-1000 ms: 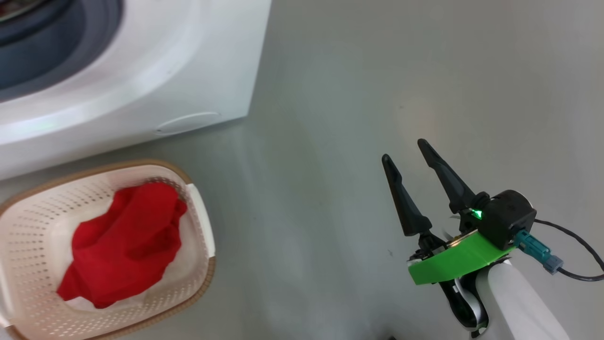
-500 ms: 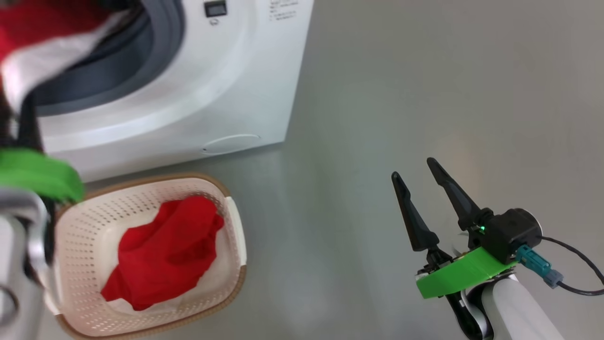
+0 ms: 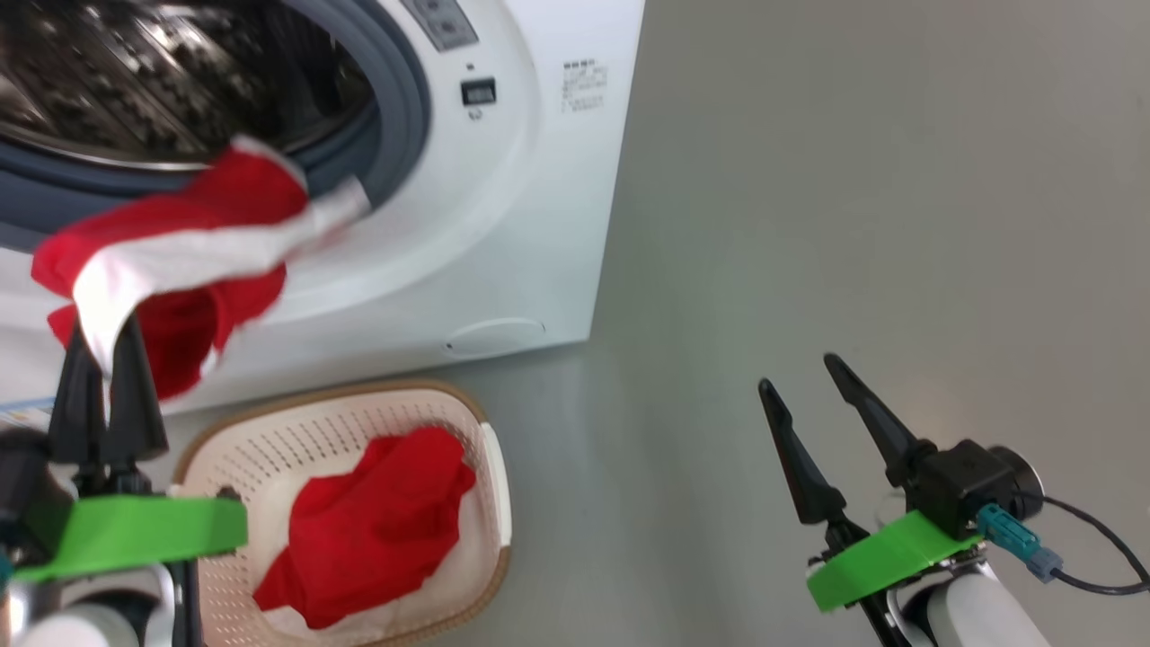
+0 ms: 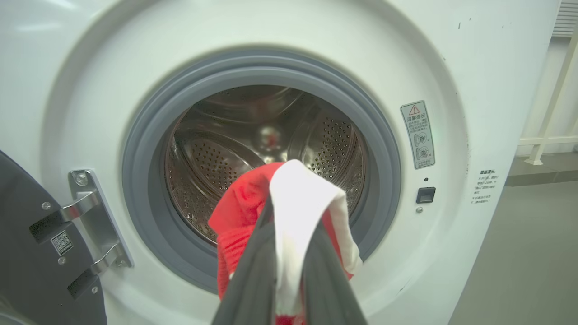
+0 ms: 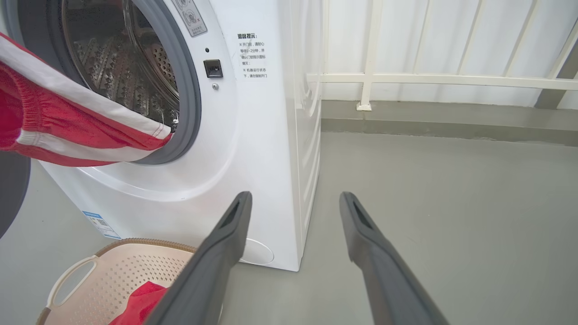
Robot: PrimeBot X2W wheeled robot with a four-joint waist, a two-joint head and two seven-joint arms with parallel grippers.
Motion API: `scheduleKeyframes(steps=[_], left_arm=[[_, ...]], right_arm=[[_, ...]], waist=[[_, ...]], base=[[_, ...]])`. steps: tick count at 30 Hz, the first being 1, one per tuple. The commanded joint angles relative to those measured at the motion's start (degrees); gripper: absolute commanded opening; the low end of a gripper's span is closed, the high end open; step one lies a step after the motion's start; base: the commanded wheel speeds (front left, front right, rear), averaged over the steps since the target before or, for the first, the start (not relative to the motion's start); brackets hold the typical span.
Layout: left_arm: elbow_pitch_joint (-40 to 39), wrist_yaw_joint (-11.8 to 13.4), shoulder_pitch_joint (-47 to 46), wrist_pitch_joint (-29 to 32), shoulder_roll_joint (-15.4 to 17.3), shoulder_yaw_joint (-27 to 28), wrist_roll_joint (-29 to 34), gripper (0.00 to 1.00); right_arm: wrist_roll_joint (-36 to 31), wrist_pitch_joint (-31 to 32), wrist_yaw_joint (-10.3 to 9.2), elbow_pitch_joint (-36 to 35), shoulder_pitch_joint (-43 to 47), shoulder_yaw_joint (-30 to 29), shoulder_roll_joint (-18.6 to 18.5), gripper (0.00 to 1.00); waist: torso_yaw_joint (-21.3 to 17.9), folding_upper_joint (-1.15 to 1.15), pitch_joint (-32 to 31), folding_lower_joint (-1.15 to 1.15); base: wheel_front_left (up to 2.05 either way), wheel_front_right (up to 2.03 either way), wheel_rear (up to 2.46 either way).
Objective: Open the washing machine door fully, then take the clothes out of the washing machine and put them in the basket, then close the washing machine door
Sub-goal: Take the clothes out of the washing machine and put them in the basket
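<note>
The washing machine (image 3: 530, 180) stands on the grey floor (image 3: 853, 180), its door (image 4: 18, 280) swung out on its hinges and the steel drum showing. Just in front of it on the floor sits the basket (image 3: 332, 393), with a red garment (image 3: 368, 530) crumpled inside. A red and white garment (image 3: 171, 243) hangs before the drum's mouth, pinched in the left claw (image 3: 103, 355), whose fingers press together on the cloth. The right claw (image 3: 798, 372) hovers well off to the side, spread wide and empty.
</note>
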Motion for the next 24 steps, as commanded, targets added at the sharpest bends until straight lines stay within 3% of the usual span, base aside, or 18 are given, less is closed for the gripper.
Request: scheduleKeyframes(steps=[1, 24], left_arm=[[-2.95, 0.71, 0.45, -0.64, 1.25, 2.54, 0.48, 0.0], [-10.18, 2.15, 13.52, -1.94, -2.2, -1.84, 0.05, 0.0]], right_arm=[[-0.61, 0.27, 0.02, -1.5, 1.0, 0.68, -0.26, 1.0], [-1.76, 4.67, 0.02, -5.45, 8.67, -0.16, -0.26, 1.0]], waist=[[1.38, 0.0, -3.54, 0.0], [1.87, 0.0, -13.3, 0.0]], base=[[0.0, 0.0, 0.0], [0.0, 0.0, 0.0]])
